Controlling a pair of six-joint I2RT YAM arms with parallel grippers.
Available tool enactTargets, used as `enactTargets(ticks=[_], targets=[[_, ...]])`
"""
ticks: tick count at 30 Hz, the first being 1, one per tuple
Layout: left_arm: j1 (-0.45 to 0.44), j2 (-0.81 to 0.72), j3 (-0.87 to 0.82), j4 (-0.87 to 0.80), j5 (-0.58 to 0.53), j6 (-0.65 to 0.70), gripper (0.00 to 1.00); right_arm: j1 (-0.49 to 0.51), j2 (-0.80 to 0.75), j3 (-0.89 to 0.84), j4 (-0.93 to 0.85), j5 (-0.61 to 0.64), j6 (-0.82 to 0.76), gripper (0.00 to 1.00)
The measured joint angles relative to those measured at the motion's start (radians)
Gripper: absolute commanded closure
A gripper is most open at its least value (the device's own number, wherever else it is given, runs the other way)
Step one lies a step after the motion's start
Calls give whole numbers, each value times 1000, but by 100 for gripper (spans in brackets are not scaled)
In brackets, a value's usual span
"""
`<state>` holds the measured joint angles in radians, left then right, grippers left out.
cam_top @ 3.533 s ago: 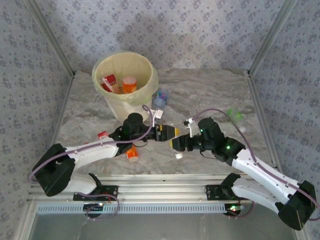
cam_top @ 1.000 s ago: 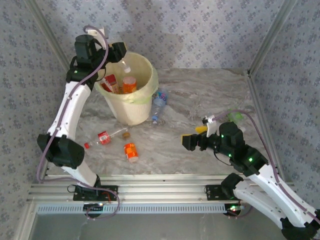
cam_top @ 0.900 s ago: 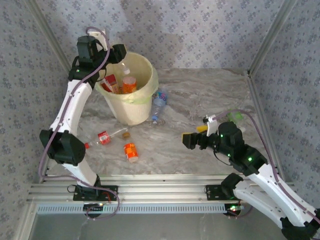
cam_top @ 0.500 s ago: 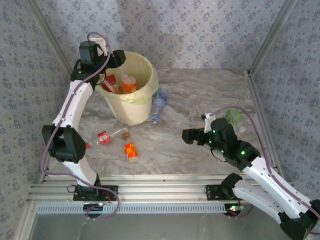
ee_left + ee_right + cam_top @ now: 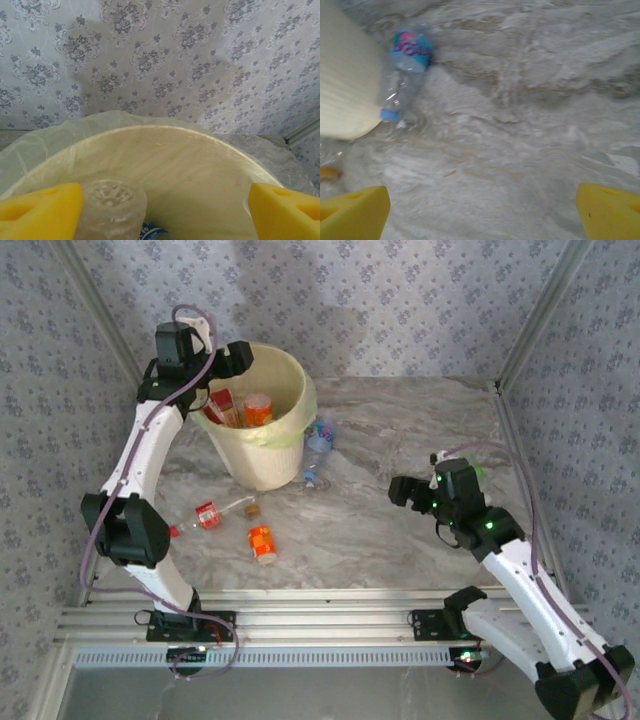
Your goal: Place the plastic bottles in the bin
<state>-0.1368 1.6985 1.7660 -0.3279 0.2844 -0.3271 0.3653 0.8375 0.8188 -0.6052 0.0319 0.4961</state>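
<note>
Nearest the arm bases, 1 orange-labelled bottle (image 5: 262, 543) lies on the marbled table (image 5: 400, 420). 1 red-labelled bottle (image 5: 207, 514) lies apart from it, to the left and slightly farther back. On the right, the right gripper (image 5: 400, 490) hangs over bare table, its yellow pads (image 5: 355, 210) spread wide with nothing between them. Farther on, a blue-labelled bottle (image 5: 318, 440) lies close against the foot of the bin (image 5: 262, 462), cap toward the arms. Inside the bin sit a red carton and a second orange-labelled bottle (image 5: 258, 410). Over the bin's far left rim the left gripper (image 5: 238, 355) points inward, jaws wide. A clear bottle (image 5: 112, 202), seen end-on within the bin's mouth, sits just beside the left pad, unclamped.
</note>
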Motion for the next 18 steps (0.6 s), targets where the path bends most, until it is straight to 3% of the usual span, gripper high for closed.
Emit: enactTargets(ticks=[5,9,18], targets=[[0,-124,-37,-13,48,-14,1,-195,87,5,-7,-58,-48,0],[-19,-267,-118,-10,84,-37,0,-333,157,5,4,-98,-80,0],[-209,-520,-456,50,113,-119,0,-550,352,60,56,-159,-178,0]])
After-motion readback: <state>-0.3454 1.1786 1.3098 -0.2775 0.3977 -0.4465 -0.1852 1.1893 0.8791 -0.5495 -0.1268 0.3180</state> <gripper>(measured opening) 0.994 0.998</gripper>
